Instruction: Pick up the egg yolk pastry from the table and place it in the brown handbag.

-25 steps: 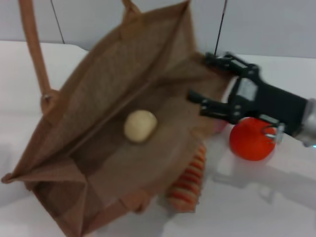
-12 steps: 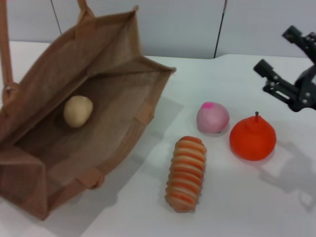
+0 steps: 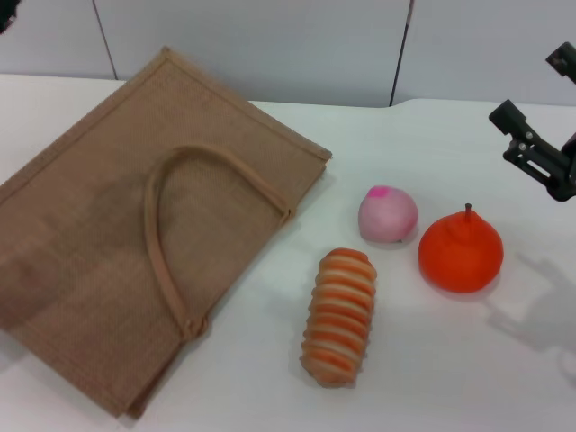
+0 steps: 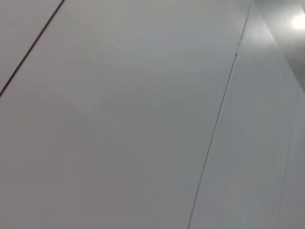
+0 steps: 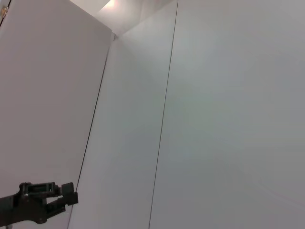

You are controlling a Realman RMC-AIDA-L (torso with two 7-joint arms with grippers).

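The brown handbag (image 3: 108,243) lies flat on the white table at the left, with one looped handle (image 3: 162,243) resting on top of it. The egg yolk pastry is hidden; no part of it shows in any view. My right gripper (image 3: 533,85) is raised at the far right edge of the head view, open and empty, above and behind the orange fruit. A dark bit of my left arm (image 3: 5,13) shows at the far left top corner, away from the bag.
A pink peach-like ball (image 3: 388,215), an orange fruit with a stem (image 3: 460,252) and an orange-and-cream striped bread roll (image 3: 339,315) lie on the table right of the bag. Both wrist views show only grey wall panels; a black gripper (image 5: 40,206) shows far off in the right wrist view.
The bag stood open with the pastry inside it; it has moved left, dropped flat and shut, and hides the pastry. My right gripper has drawn back to the right.
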